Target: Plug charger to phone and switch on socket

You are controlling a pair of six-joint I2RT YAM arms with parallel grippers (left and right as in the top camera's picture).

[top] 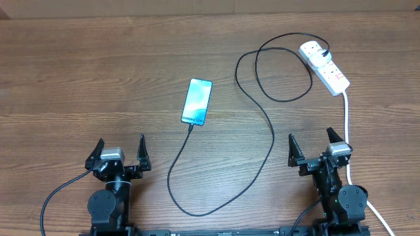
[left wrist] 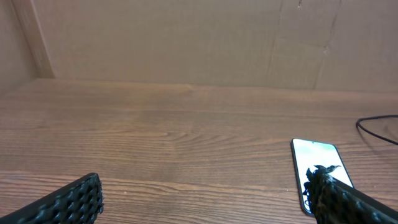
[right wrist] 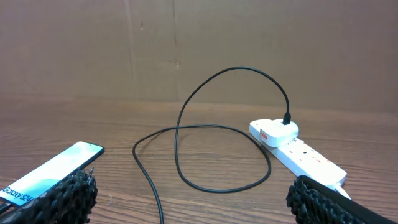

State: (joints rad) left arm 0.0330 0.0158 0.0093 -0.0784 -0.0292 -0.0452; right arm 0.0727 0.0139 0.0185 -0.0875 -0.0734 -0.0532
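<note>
two grippers are sitting at the near edge of the table (top: 79,78), well apart. the left gripper (top: 121,145) and the right gripper (top: 310,139) are both standing wide open, gripping nothing. the phone (top: 197,101) is lying flat, screen up, farther out and nearer the left one. the charger (top: 272,141) is touching the phone's near edge with its tip and looping across the wood to the socket (top: 325,67) at the far right, its plug sitting in the far end. the socket's white lead (top: 346,111) is trailing past the right gripper. the switch's state is not showing.
</note>
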